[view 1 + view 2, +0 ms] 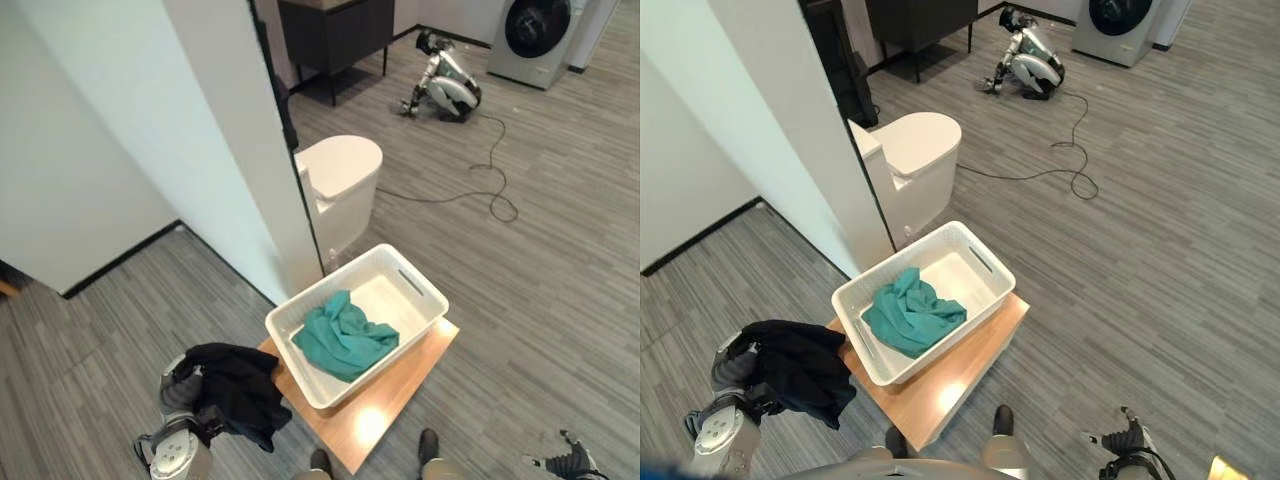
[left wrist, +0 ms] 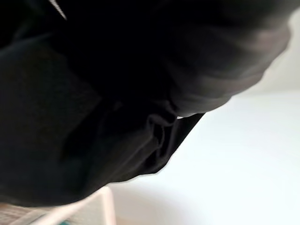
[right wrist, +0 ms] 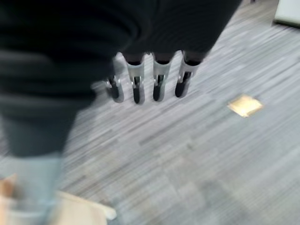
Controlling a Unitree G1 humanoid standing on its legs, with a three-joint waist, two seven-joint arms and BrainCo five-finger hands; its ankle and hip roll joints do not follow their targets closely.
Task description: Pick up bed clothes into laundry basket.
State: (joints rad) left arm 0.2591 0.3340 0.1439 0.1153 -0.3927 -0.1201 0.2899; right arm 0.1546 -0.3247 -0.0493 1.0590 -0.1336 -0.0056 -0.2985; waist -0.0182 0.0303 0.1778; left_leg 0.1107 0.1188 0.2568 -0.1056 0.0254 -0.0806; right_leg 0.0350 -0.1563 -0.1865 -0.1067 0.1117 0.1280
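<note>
A black garment [image 1: 240, 390] hangs draped over my left hand [image 1: 178, 385] at the lower left, just left of the low wooden table [image 1: 400, 385]. In the left wrist view the black garment [image 2: 93, 117] covers the hand. On the table stands a white laundry basket [image 1: 324, 284] with a crumpled teal cloth [image 1: 343, 338] in its near half. The garment's edge hangs close to the basket's near left corner. My right hand [image 1: 570, 462] hangs low at the lower right, over bare floor, its fingers [image 3: 136, 84] straight and holding nothing.
A white wall corner [image 1: 240, 150] stands just behind the basket, with a white toilet [image 1: 340, 175] beside it. Farther back are a dark cabinet [image 1: 335, 30], a silver machine [image 1: 445, 85] with a cable [image 1: 480, 185] across the floor, and a washing machine [image 1: 535, 30].
</note>
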